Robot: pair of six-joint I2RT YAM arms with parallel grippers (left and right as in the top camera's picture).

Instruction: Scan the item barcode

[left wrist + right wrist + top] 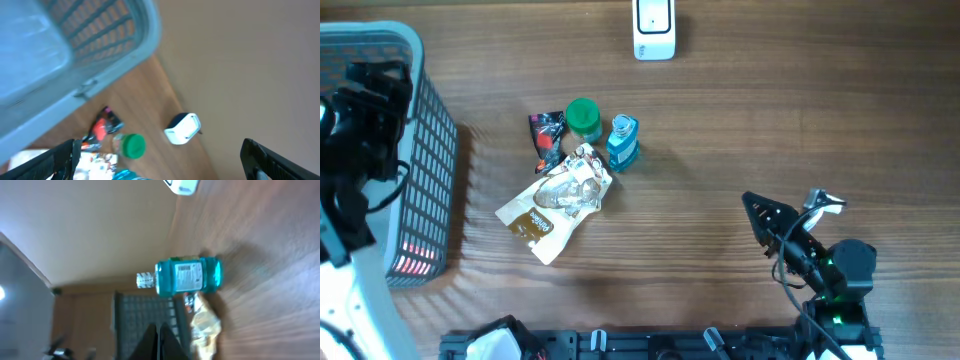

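My left pincer [160, 147] is spread above the basket [430, 150]; the right pincer [159, 332] is pressed together, empty. The blue bottle [623, 142] stands on the bench [770, 110] beside the packets [555, 205]. Approaching with the pincer shut may topple it.

Count on the wooden table [770, 110]: you have six separate things, one of each kind.

Loose items, four:
- one blue mouthwash bottle [623, 141]
- one green-lidded container [583, 118]
- one red-and-black packet [546, 140]
- one tan-and-clear pouch [557, 203]

Equipment on the surface, two pieces:
- one white barcode scanner [654, 28]
- one blue-grey slatted basket [415, 150]

Your rig shows two grippers: one left gripper [160, 165] and one right gripper [160, 340]. Each has two fingers, four in all.

You are working at one table.
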